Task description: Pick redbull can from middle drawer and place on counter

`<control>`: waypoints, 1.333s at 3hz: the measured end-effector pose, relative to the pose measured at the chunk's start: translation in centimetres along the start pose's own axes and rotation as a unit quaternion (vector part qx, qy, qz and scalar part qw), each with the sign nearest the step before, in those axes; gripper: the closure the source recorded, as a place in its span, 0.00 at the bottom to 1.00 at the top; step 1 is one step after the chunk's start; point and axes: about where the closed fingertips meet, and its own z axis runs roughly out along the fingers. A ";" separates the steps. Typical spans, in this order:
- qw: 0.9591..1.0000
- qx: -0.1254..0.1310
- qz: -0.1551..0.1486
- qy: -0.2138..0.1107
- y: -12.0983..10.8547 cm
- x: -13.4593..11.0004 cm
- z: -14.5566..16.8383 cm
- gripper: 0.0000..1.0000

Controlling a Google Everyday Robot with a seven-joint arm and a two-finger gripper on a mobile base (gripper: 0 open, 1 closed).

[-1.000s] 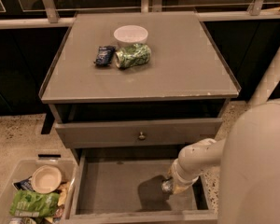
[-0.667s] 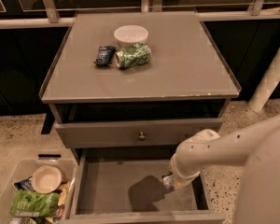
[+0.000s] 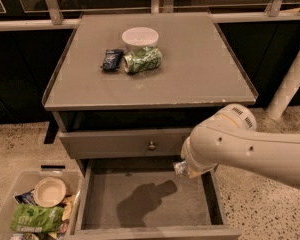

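Here's the hand (image 3: 183,169), tucked under the white wrist at the drawer's 1 o'clock corner, and it's clamped on the redbull can (image 3: 180,168). Only a silvery bit of the can pokes out at the wrist's 8 o'clock edge, hanging clear of the drawer floor. The arm (image 3: 250,146) runs off toward 3 o'clock, fat and pale. Below, the middle drawer (image 3: 192,206) stands wide open, with the arm's dark shadow (image 3: 140,204) spread across its grey floor. At 12 o'clock from it is the shut drawer front (image 3: 105,144) with its small round knob (image 3: 152,145). Up top, the bench (image 3: 205,69) carries three things toward its 11 o'clock part: a green can (image 3: 142,60) lying on its side, a white bowl (image 3: 140,37) touching it at 12 o'clock, and a dark blue packet (image 3: 111,59) just beside it at 9 o'clock. Down on the floor, at the drawer's 9 o'clock, a clear bin (image 3: 20,175) holds a pale bowl (image 3: 49,191) and a green bag (image 3: 36,217).
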 end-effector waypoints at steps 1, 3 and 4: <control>0.999 0.048 0.009 0.022 -3.9 0.2 -7.6 1.00; 0.992 0.089 0.039 0.079 -10.6 -0.9 -17.5 1.00; 0.988 0.105 0.058 0.093 -12.7 -1.4 -20.9 1.00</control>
